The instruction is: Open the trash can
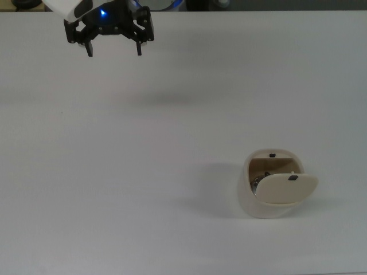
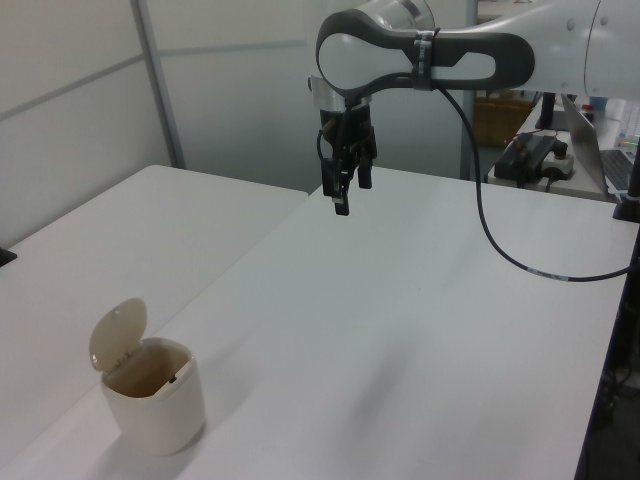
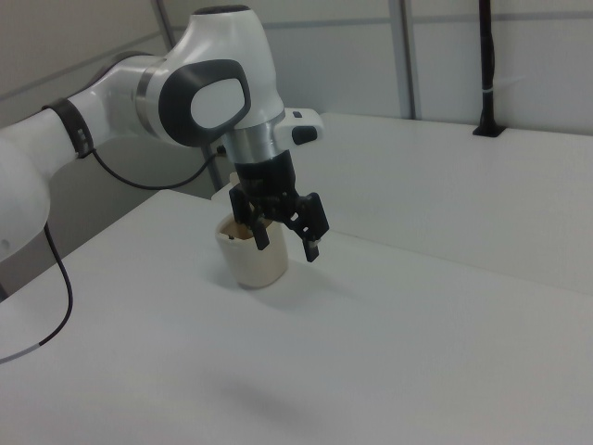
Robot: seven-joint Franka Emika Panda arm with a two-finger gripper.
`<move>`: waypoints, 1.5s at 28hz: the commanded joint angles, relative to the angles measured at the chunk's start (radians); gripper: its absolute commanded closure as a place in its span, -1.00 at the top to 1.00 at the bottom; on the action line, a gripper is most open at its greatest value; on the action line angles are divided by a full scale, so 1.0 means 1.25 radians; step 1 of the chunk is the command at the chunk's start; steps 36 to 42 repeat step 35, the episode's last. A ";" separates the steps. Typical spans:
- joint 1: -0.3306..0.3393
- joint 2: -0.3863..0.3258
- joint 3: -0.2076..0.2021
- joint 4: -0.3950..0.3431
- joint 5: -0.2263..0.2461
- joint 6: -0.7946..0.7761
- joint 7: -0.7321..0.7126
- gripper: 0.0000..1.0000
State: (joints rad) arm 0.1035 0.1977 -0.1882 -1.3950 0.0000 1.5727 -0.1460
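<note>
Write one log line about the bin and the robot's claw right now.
trash can: lid up, open | claw: open, empty, high above table, far from can

The trash can (image 1: 264, 197) looks like smooth moulded plastic, cream with a soft, faintly satin finish; its raised lid (image 2: 118, 333) has the same plain, even surface, slightly more beige. The counter (image 2: 420, 330) is a flat white sheet, smooth and matt, giving only dull, blurred shadows. The arm (image 3: 199, 97) wears glossy white plastic shells with dark grey, semi-matt joint covers. The gripper (image 1: 113, 50) is matt black, with thin black fingers (image 3: 312, 247). A black, rubbery-looking cable (image 2: 500, 250) hangs from the arm.
</note>
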 commanded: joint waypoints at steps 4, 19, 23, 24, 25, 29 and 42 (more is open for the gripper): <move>-0.010 -0.010 -0.004 -0.015 0.015 -0.005 -0.014 1.00; -0.013 -0.010 -0.005 -0.015 0.011 -0.008 -0.015 1.00; -0.018 -0.010 -0.005 -0.015 0.011 -0.008 -0.014 1.00; -0.019 -0.010 -0.005 -0.015 0.011 -0.006 -0.016 1.00; -0.020 -0.010 -0.005 -0.015 0.011 -0.005 -0.015 1.00; -0.029 -0.006 -0.005 -0.014 0.010 -0.003 -0.016 1.00; -0.035 0.009 -0.005 -0.014 0.009 0.000 -0.016 1.00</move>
